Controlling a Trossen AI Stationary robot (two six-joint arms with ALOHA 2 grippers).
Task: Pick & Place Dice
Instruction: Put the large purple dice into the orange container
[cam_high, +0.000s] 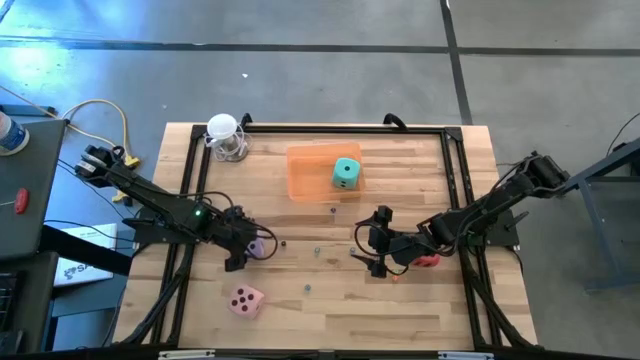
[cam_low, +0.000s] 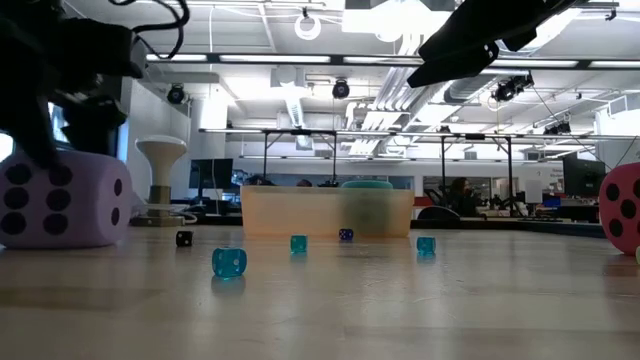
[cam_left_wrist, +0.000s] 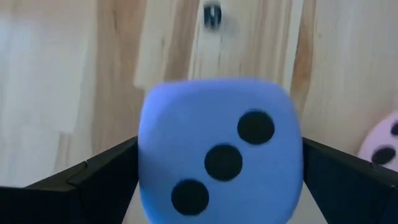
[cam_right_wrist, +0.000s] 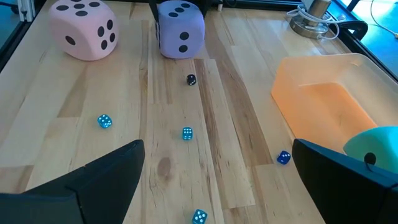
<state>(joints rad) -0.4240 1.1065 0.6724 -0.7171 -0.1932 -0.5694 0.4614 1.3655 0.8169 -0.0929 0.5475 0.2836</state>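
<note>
While both arms reach over the wooden table (cam_high: 330, 300), the orange tray (cam_high: 310, 172) holds the teal die (cam_high: 346, 172). Left gripper (cam_high: 246, 251) fingers spread, straddling the purple die (cam_left_wrist: 221, 152). Right gripper (cam_high: 372, 243) spread, empty; red die (cam_high: 429, 261) beside it. Pink die (cam_high: 246, 300) alone near the front edge.
</note>
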